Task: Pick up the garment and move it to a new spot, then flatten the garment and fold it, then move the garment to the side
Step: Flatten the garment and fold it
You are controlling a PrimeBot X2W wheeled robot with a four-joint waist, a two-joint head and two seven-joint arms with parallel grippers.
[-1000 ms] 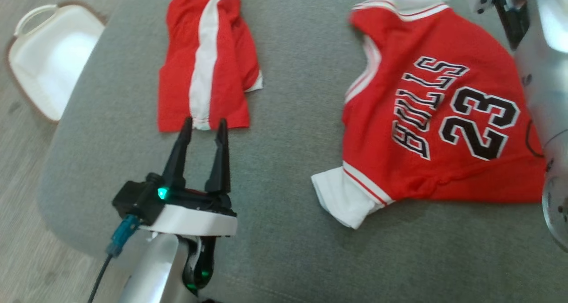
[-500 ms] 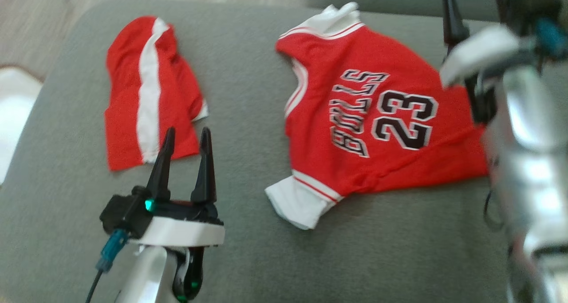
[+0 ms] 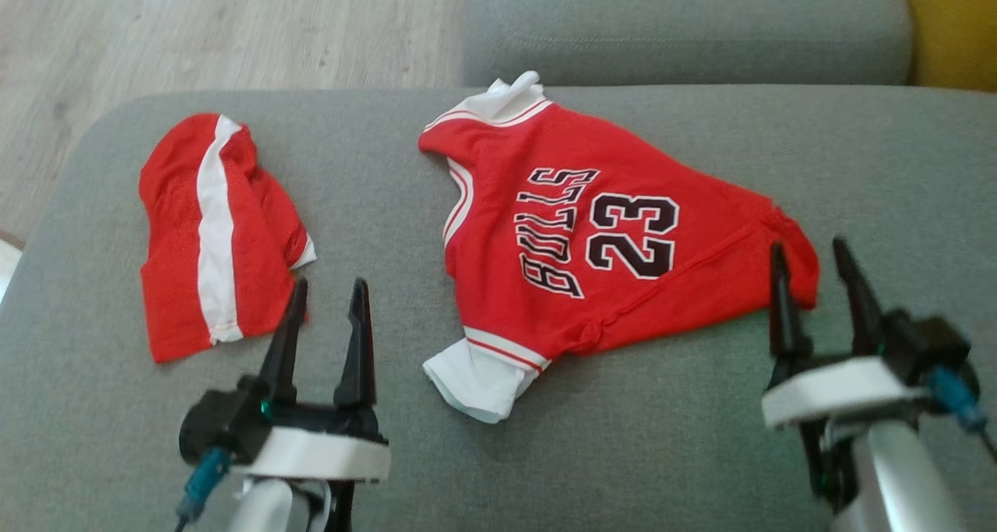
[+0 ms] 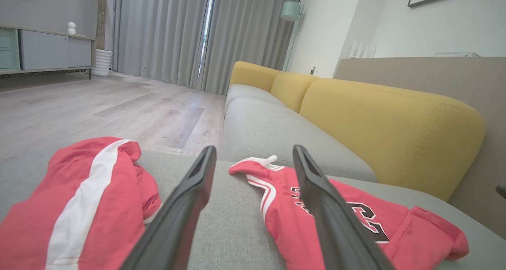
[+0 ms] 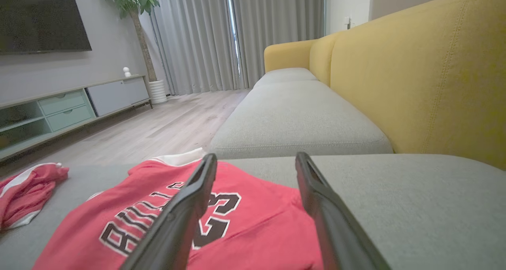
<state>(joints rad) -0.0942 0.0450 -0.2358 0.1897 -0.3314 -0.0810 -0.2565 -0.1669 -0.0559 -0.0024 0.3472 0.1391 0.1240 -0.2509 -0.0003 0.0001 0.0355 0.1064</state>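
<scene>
red jersey (image 3: pixel 615 236) spread flat near the middle of the grey seat cushion (image 3: pixel 685 438), black "bulls" and "23" lettering turned sideways in the head view. neck opening toward the left, one white sleeve (image 3: pixel 475 376) bunched at the near edge, the other poking out at the far edge. creased along the hem on the right.

red shorts (image 3: pixel 210 236) with a white stripe on the same cushion, rumpled, well apart from the jersey on its left.

left gripper (image 3: pixel 329 284) spread wide and empty, low over the cushion between shorts and jersey, fingertips near the shorts' near corner.

right gripper (image 3: pixel 808 245) spread wide and empty too, fingertips at the jersey's right hem corner; touching the cloth or just above it, cannot tell.

second grey cushion (image 3: pixel 685 33) beyond, yellow backrest (image 3: pixel 950 26) at the far right, pale wood floor (image 3: pixel 234 33) at the far left.
</scene>
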